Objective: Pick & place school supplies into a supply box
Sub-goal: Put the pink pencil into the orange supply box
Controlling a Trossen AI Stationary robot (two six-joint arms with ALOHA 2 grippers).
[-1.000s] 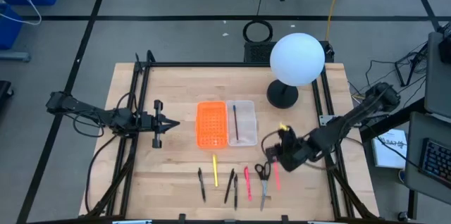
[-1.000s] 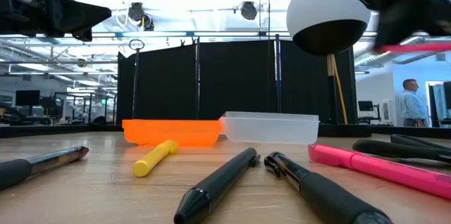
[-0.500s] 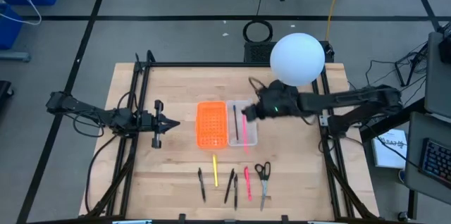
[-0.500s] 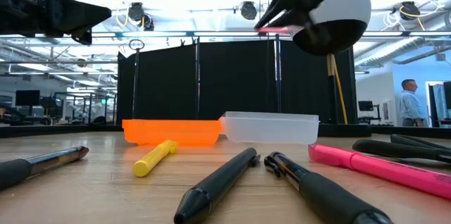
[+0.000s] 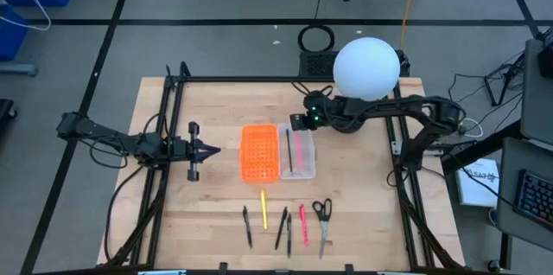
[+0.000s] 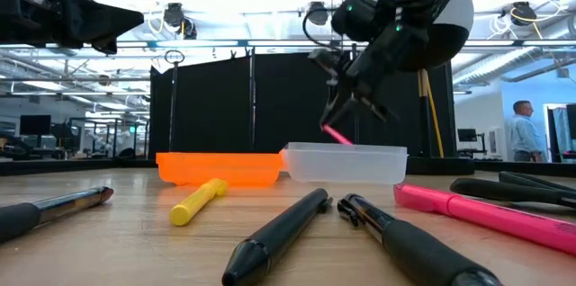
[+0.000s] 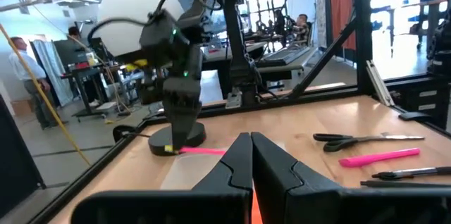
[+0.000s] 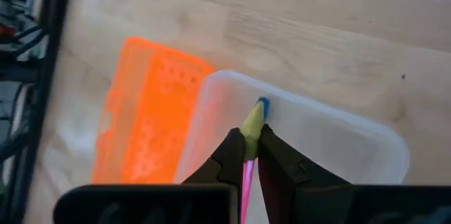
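High view shows the left tool with fingers closed together and holding nothing, hovering left of the supply box, whose orange half lies bare. Its clear half holds a black pen and a pink pen. Over the clear half's far end, the right tool pinches that pink pen's upper end, fingers nearly closed; other supplies lie on the worktop nearer the front edge.

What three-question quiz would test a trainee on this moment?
1. True or false: the right gripper is shut on the pink pen.
2. Which half of the supply box is that pen over: A orange, B clear?
3. Fill in: the left gripper waits ____ the supply box, to its left.

Key: 1 true; 2 B; 3 beside.
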